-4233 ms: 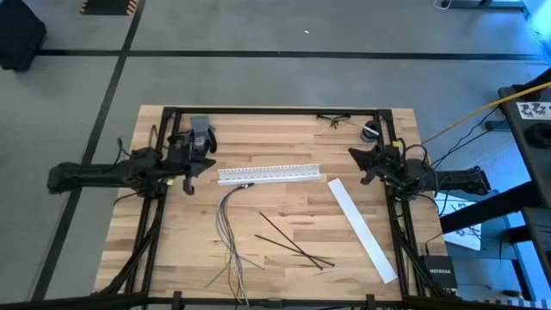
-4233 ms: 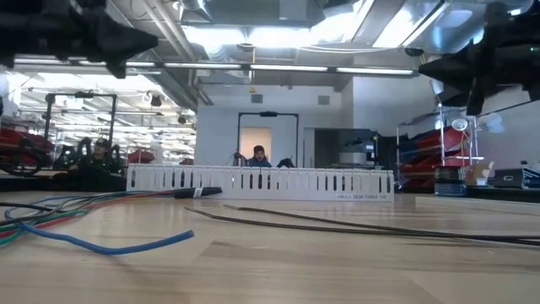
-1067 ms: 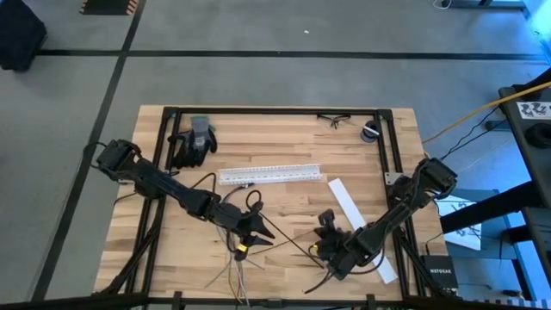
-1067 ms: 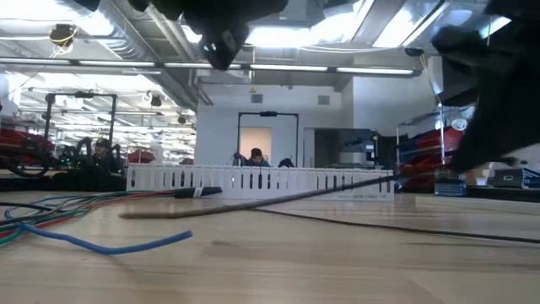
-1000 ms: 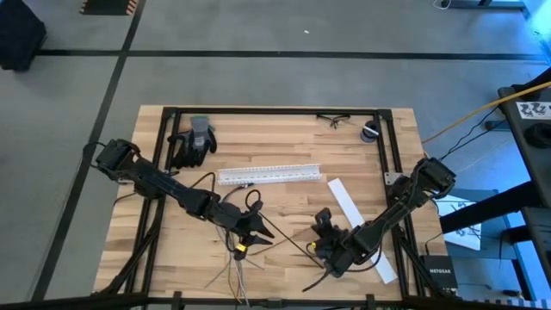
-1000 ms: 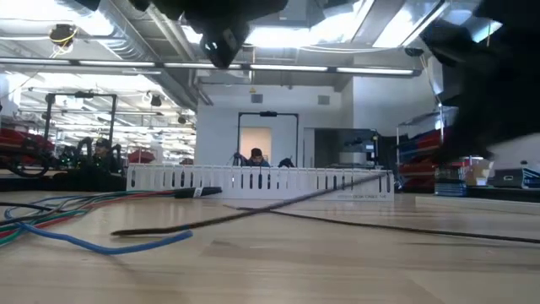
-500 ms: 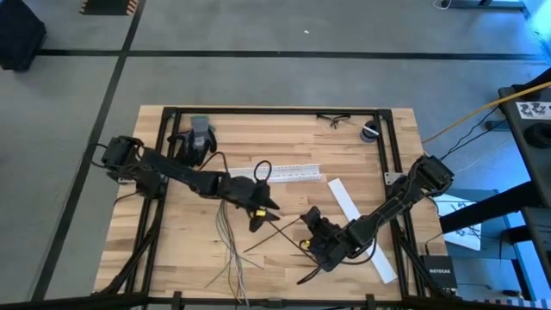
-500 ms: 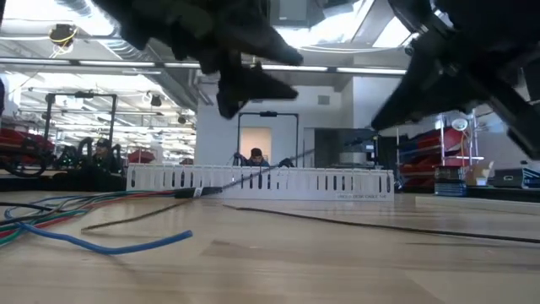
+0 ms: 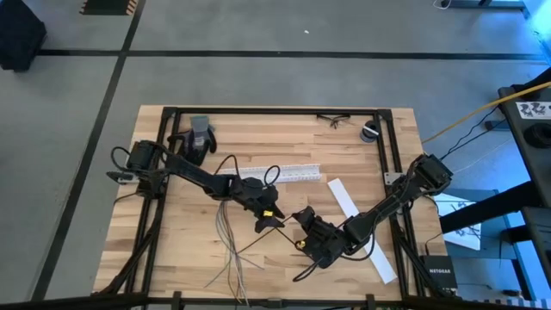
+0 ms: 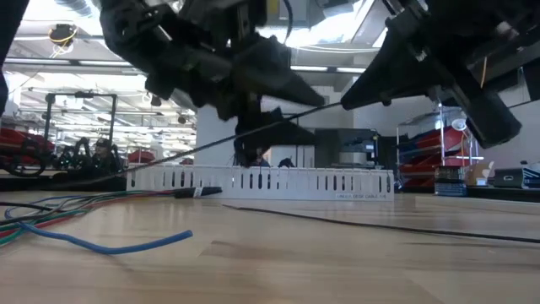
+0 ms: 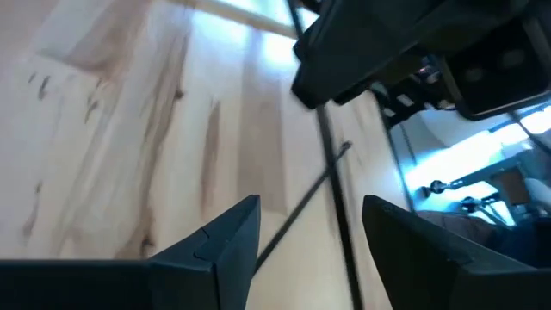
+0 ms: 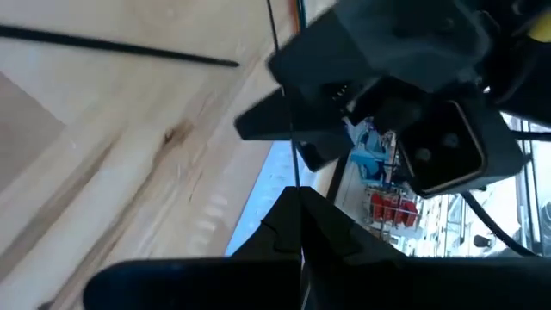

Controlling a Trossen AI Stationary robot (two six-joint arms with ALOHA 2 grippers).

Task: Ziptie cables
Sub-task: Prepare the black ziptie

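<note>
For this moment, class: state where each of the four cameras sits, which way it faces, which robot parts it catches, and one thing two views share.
High view: overhead, facing down on the table; both arms, left gripper, right gripper.
Low view: table height, facing the room; both grippers overhead.
Left wrist view: on the left wrist; its open fingers, the right gripper beyond.
Right wrist view: on the right wrist; its shut fingers pinching a ziptie.
Shared: high and low views both show the white channel.

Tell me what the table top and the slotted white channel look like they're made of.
The table top looks like wood, butcher-block style: pale glued strips with visible grain, lightly sealed. The white channel looks like moulded plastic, matte, with even slots cut along its wall.
</note>
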